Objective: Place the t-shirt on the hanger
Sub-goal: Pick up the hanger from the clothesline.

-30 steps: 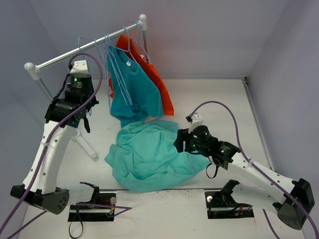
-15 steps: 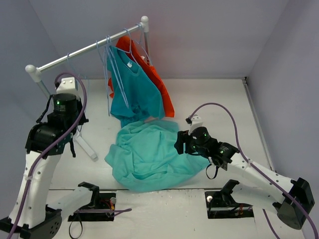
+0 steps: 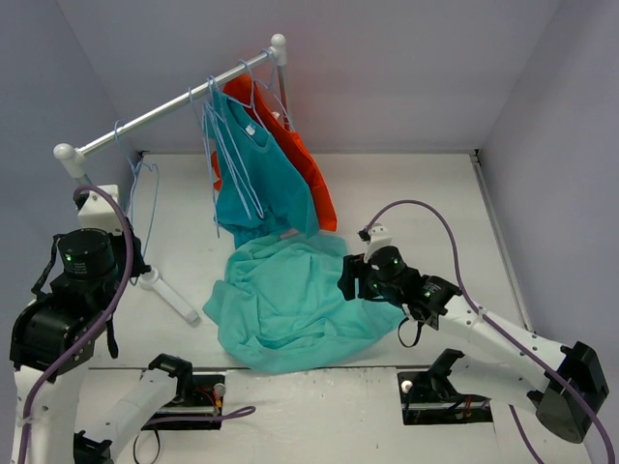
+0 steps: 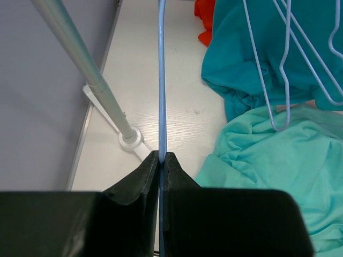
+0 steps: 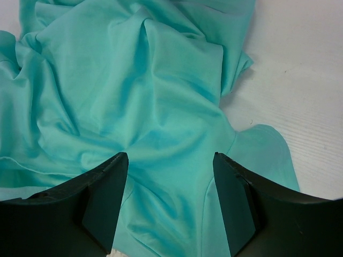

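The mint t-shirt lies crumpled on the table in front of the rack, and shows in the left wrist view and the right wrist view. My left gripper is shut on the thin light-blue wire of the hanger. Seen from the top, that hanger hangs near the rail's left end, its hook by the rail, with the left gripper at the far left. My right gripper stands open just above the t-shirt's right edge, holding nothing.
A grey rail on white posts slants across the back left, with its foot on the table. On it hang a darker teal shirt, an orange-red garment and several bare blue hangers.
My left arm has drawn back toward the near left, sliding the held hanger along the rail toward its left end. The right arm and the t-shirt have stayed put.
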